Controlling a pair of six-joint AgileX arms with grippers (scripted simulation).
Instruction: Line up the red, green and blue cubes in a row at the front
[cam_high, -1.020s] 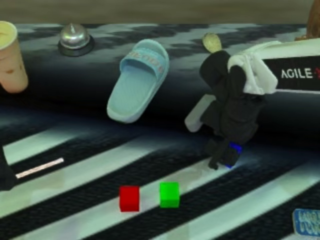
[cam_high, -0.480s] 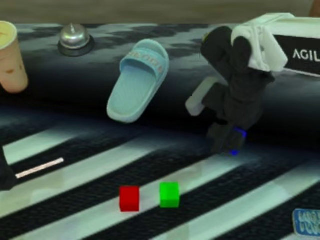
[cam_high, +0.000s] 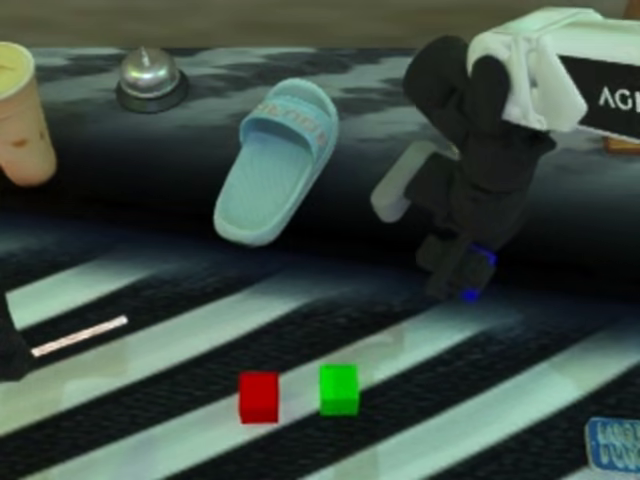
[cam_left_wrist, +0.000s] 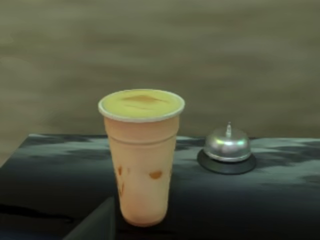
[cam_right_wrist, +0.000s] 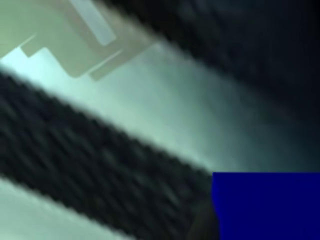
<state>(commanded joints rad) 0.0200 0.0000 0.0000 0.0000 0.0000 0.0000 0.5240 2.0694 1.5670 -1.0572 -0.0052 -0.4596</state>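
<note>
The red cube (cam_high: 259, 396) and the green cube (cam_high: 339, 388) sit side by side near the front of the striped mat, a small gap between them. My right gripper (cam_high: 462, 277) points down at the mat right of centre, behind and to the right of the green cube. It is shut on the blue cube (cam_high: 480, 260), of which only slivers show past the black fingers. In the right wrist view the blue cube (cam_right_wrist: 265, 205) fills one corner over the stripes. My left arm (cam_high: 8, 345) is parked at the left edge.
A pale-blue slipper (cam_high: 277, 165) lies at the back centre. A silver bell (cam_high: 150, 75) and an orange cup (cam_high: 20, 115) stand at the back left. A thin white stick (cam_high: 78, 336) lies front left, and a blue patterned object (cam_high: 615, 442) is at the front right corner.
My right arm has drawn back and to the right, carrying the blue cube with it, away from the spot where it gripped. The red and green cubes have not moved.
</note>
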